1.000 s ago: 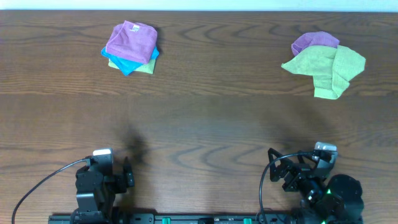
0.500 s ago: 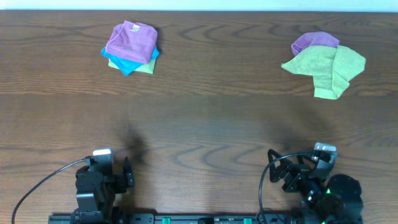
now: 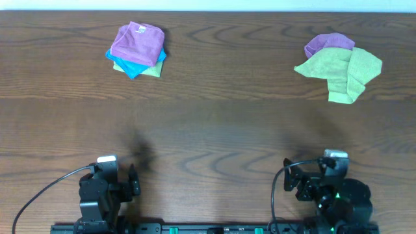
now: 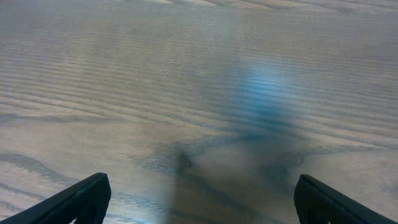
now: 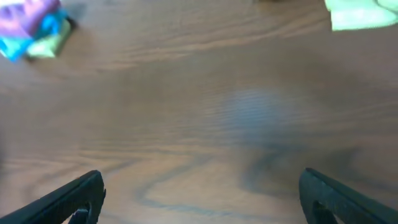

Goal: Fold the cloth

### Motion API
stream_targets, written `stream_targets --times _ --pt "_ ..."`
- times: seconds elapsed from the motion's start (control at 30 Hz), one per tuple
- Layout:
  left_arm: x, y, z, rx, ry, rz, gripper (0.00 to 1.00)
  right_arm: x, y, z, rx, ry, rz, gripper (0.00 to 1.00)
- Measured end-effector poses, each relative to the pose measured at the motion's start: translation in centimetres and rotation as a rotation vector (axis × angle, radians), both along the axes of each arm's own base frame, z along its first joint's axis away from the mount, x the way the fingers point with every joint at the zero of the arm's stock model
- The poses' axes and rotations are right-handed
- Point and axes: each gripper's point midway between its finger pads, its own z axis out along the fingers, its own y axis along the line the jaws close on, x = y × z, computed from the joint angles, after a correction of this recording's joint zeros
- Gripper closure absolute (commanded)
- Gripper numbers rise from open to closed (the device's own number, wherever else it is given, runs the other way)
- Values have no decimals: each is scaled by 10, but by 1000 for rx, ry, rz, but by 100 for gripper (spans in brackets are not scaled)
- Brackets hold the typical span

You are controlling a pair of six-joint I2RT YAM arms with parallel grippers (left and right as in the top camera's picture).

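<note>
Across the table [image 3: 208,117], left claw [image 4: 202,190] and right claw [image 5: 202,183] sit spread, empty; we risk dragging the lime-green cloth [image 3: 344,68], which overlaps the cloth [image 3: 328,43] near the far right corner.

Black arms [image 3: 97,195]; silver caps [image 3: 107,158]; looping black cables [image 3: 45,188]; green LED [image 3: 337,195].

Two purple cloths [image 3: 137,42] [image 3: 328,43], two green [image 3: 341,68] [image 3: 153,71], one blue [image 3: 133,68]
</note>
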Motion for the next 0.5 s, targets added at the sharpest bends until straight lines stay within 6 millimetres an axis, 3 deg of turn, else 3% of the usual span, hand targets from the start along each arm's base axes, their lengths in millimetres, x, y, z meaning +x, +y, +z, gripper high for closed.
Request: stream_targets --times 0.23,0.5 --pt "0 0 0 0 0 0 5 4 -8 -26 -208 -7 86 1" --pt "0 0 0 0 0 0 5 5 -21 -40 -279 -34 48 1"
